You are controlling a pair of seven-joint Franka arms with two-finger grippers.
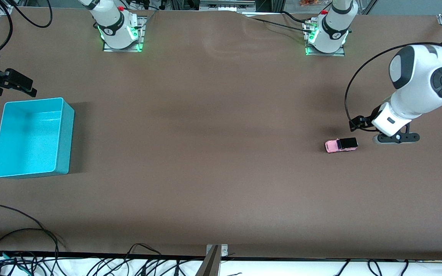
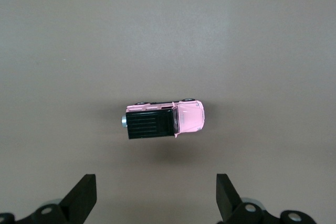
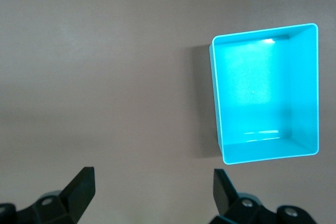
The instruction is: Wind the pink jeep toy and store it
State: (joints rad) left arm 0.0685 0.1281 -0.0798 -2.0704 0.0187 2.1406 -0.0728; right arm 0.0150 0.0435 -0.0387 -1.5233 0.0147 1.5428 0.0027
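Observation:
The pink jeep toy (image 1: 341,145) stands on its wheels on the brown table toward the left arm's end, and its black roof panel shows. It lies in the middle of the left wrist view (image 2: 164,120), just clear of the fingertips. My left gripper (image 1: 395,138) hangs over bare table beside the jeep; it is open and empty (image 2: 156,192). My right gripper (image 1: 15,82) is over the table's edge at the right arm's end, beside the turquoise bin (image 1: 64,134); it is open and empty (image 3: 152,187). The bin (image 3: 218,108) has nothing in it.
Cables (image 1: 21,230) lie along the table edge nearest the front camera. A metal bracket (image 1: 215,255) sits at the middle of that edge. The arm bases (image 1: 119,34) stand along the edge farthest from the front camera.

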